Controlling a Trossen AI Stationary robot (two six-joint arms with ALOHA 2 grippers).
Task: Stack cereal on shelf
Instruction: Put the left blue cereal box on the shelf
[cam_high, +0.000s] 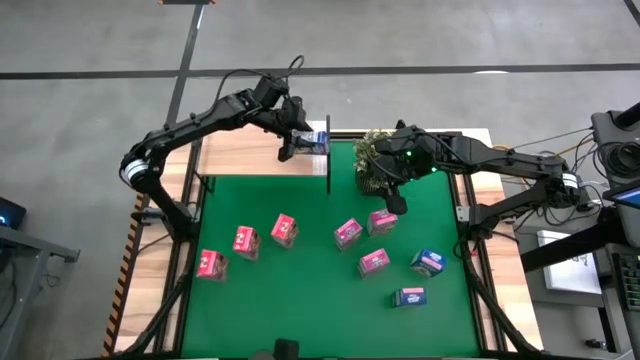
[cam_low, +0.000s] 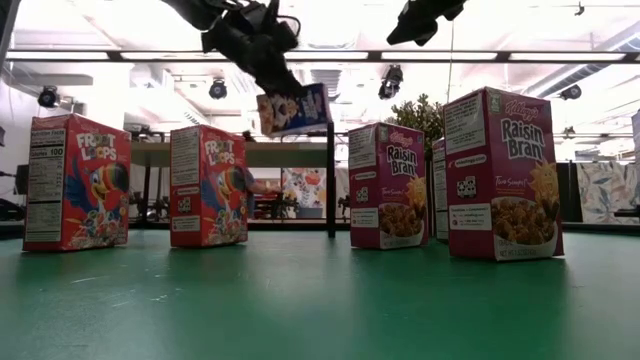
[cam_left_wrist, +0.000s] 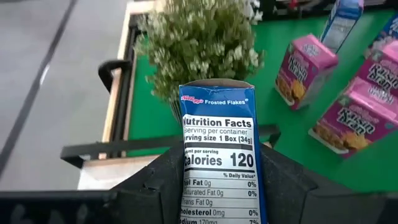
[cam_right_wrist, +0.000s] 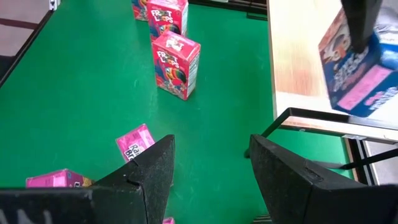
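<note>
I have the left gripper (cam_high: 297, 140) clamped on a blue box (cam_high: 313, 140) — Frosted Flakes, per the panel in the left wrist view — held in the air over the right end of the shelf (cam_high: 240, 150), close to its black upright (cam_high: 329, 165). In the low view the box hangs tilted, clear of the board.

The right gripper (cam_high: 396, 203) hovers above the mat (cam_high: 330, 300) just in front of the plant (cam_high: 372, 160), jaws apart and holding nothing.

Risks as I judge them:
- The box is tilted in the grip. If I release like this it could land on an edge and tip, or slide off the board's end.
- The upright and rail sit right beside the box — a small lateral error would clip them and twist the carton in the fingers.
- The grip is on the broad faces of a light cardboard carton, so squeezing harder could dent it, while a looser hold lets it rotate.
- The right arm is parked near the plant, and any swing toward the shelf could brush the foliage.

Materials: the boxes are small glossy printed cardboard cuboids, sharp-cornered and likely very light. The pink boxes (cam_high: 284, 229) stand or lie scattered on the mat with two more blue ones (cam_high: 428, 262) at right. The shelf is smooth pale wood with thin black metal framing. The mat is matte green and looks slightly grippy. The plant is bushy with fine leaves.
</note>
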